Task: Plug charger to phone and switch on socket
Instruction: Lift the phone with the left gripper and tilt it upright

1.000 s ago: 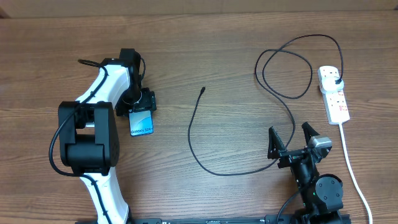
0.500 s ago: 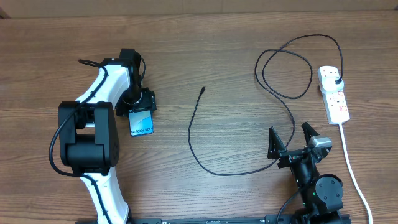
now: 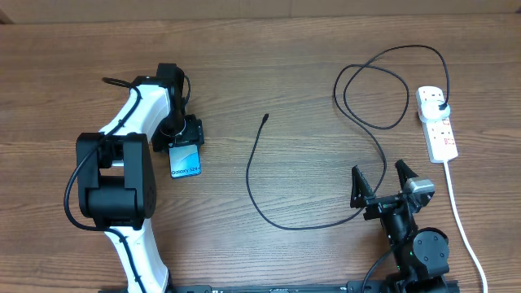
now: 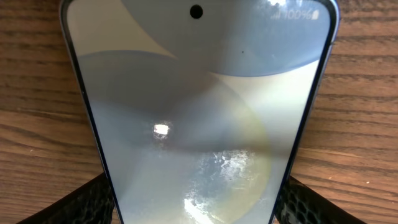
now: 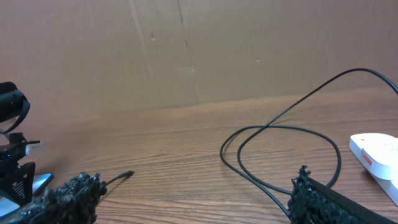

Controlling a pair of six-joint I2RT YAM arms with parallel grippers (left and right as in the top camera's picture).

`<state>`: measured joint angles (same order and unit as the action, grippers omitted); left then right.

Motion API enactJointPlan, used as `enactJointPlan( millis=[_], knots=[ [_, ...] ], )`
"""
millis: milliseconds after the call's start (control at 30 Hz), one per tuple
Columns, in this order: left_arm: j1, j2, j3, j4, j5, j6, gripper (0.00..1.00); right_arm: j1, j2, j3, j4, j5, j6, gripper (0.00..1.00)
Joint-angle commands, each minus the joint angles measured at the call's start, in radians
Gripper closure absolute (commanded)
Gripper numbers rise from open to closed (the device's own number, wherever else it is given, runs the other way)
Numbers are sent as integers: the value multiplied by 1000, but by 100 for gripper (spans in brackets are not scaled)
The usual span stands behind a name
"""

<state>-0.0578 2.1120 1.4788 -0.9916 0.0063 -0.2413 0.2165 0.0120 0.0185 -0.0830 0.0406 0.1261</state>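
Note:
The phone (image 3: 186, 161) is at the left of the table with its blue screen up, and it fills the left wrist view (image 4: 199, 124). My left gripper (image 3: 185, 143) (image 4: 196, 202) straddles it, and both fingers (image 4: 84, 205) press against its long edges. The charger is a thin black cable (image 3: 254, 183) (image 5: 280, 134). Its connector tip (image 3: 266, 117) (image 5: 127, 174) lies loose mid-table, and its black plug (image 3: 440, 106) sits in the white socket (image 3: 437, 124) (image 5: 379, 152) at the far right. My right gripper (image 3: 380, 177) (image 5: 194, 186) stands open near the front edge, right of the cable's low bend, holding nothing.
The cable makes one loop (image 3: 383, 81) left of the socket. The socket's thick white cord (image 3: 460, 220) runs down the right side to the front edge. A cardboard wall (image 5: 186, 50) stands behind the table.

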Motion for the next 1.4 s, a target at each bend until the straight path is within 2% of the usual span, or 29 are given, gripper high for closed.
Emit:
enactJointPlan(
  millis=[0,267,533,767,900,1167,1367],
  knots=[
    [-21,60,-43,27,115,-2,25,-5,-9,-11,4,-2,-7,0],
    [-21,60,-43,53,118,10,23,-5,-9,-11,4,-2,-7,0],
    [-28,60,-43,82,179,68,24,-5,-9,-11,4,-2,-7,0],
    [-55,60,-43,89,169,84,26,-5,-9,-11,4,-2,-7,0],
    [-61,60,-43,90,134,84,33,-5,-9,-11,4,-2,-8,0],
    [-58,59,-26,39,59,83,33,-5,-9,-11,4,-2,-7,0],
    [-58,59,37,-9,37,84,36,-5,-9,-11,4,-2,-8,0]
  ],
)
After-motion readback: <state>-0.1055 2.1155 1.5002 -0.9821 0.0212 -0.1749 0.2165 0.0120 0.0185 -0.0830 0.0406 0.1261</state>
